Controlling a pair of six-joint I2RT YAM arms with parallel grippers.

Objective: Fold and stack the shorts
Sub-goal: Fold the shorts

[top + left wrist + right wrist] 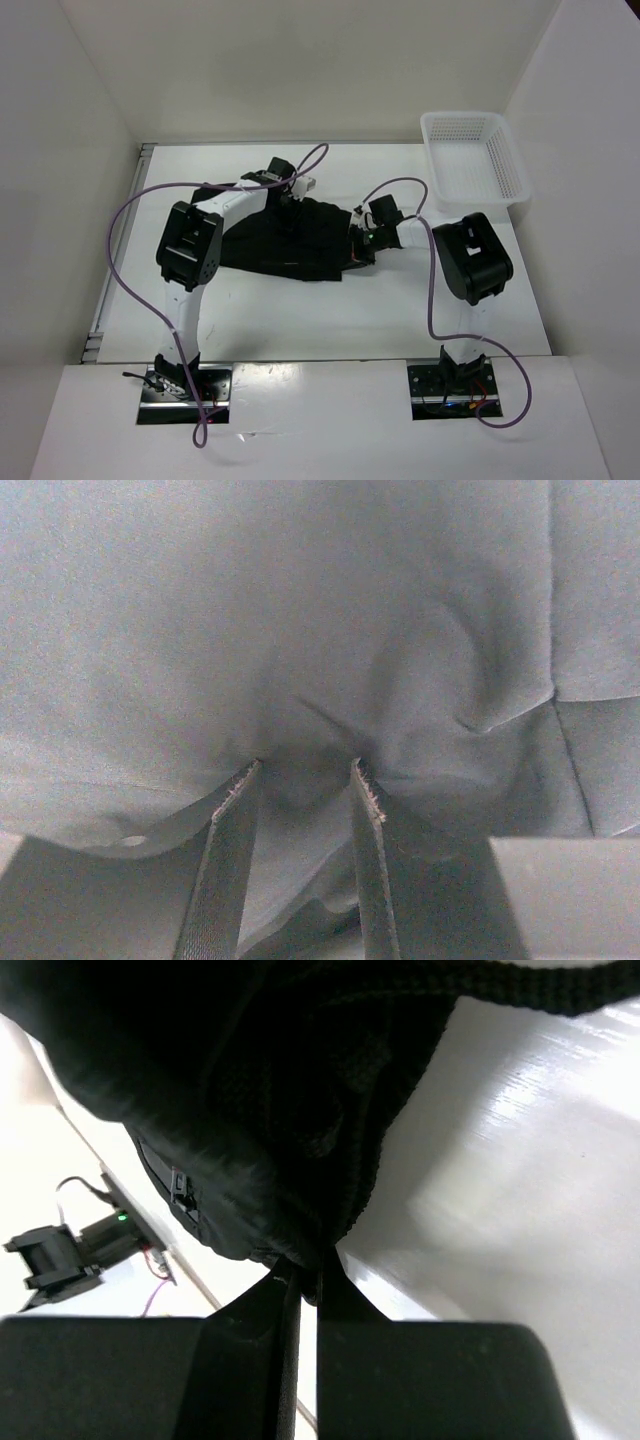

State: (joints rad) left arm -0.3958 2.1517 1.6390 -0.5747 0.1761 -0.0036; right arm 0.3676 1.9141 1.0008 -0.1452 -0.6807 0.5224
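Observation:
The black shorts (312,255) lie spread on the white table, mid-way back. My left gripper (289,213) is down on their far middle. In the left wrist view the shorts (300,610) fill the frame. The left gripper (305,768) has its jaws narrowed, with a puckered bunch of fabric between the fingertips (248,780). My right gripper (361,245) is at the shorts' right edge. In the right wrist view the right gripper (310,1260) is shut on a thick fold of the shorts (250,1110), which is held a little above the table.
A white mesh basket (475,160) stands at the back right corner. White walls enclose the table on the left, back and right. A purple cable loops over each arm. The table (520,1160) shows bare beside the held fold.

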